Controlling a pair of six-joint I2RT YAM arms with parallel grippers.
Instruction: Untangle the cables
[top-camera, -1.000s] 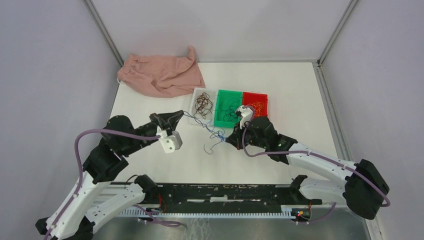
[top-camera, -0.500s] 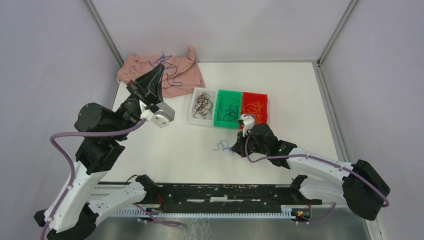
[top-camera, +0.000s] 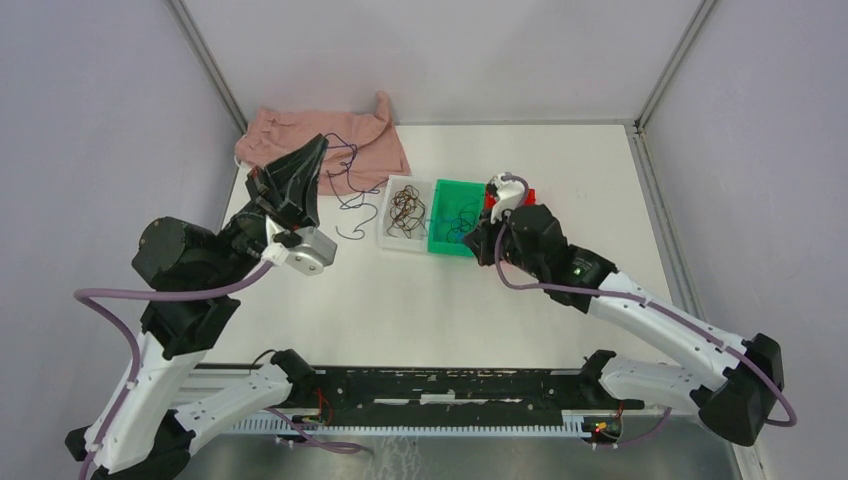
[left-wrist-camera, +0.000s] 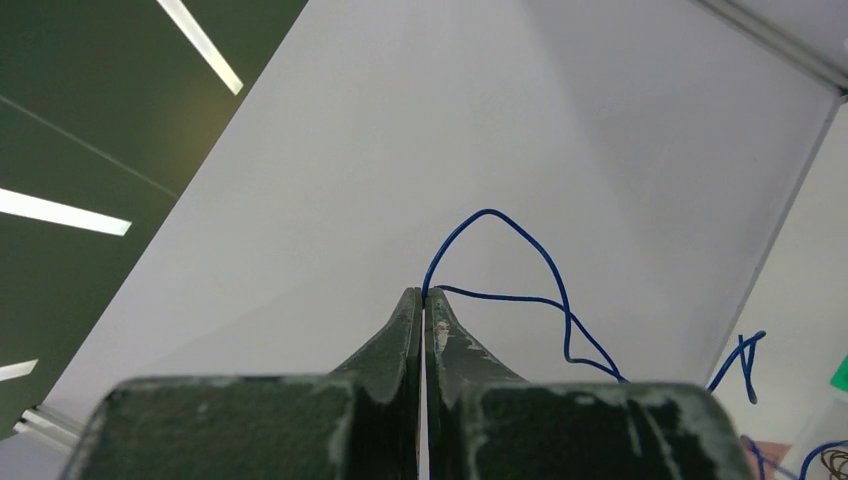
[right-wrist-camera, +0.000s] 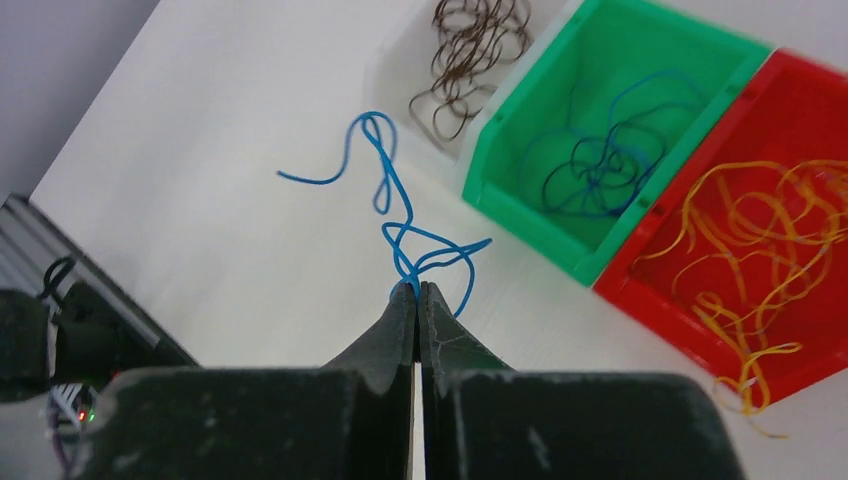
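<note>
Right hand (right-wrist-camera: 416, 288) clenched on a blue cable (right-wrist-camera: 386, 190), pinched at the very tips, tail hanging in loose loops toward the desk (top-camera: 560, 160), just left of the green bin (right-wrist-camera: 520, 222) in the wrist view. Left hand (left-wrist-camera: 422, 297) likewise shut, nipping a second blue cable (left-wrist-camera: 487, 211). Raised at the upper left of the overhead view, strand trailing down past the pink cloth (top-camera: 290, 150) toward the desk near the white bin (top-camera: 392, 240). No visible link between the two strands, so probably parted already.

Further out: brown cables (top-camera: 406, 210) in the white bin, a blue bunch (right-wrist-camera: 590, 165) in the green one, yellow-orange cables (right-wrist-camera: 750, 230) in the red bin (right-wrist-camera: 680, 335) at the lower right of the right wrist view.

Likely step: dropping the right-hand strand among its blue fellows. To do it well:
- Carry the pinch over the middle of the green bin, not its rim.
- Go low enough for the dangling loops to coil inside before letting go.
- Release only with the tail wholly within the walls; otherwise a risk of draping over the rim or catching the brown cables next door.
- Hold the left pinch high, and keep the trailing end off the cloth during any sideways travel, given thin wire's readiness to snag on fabric.
</note>
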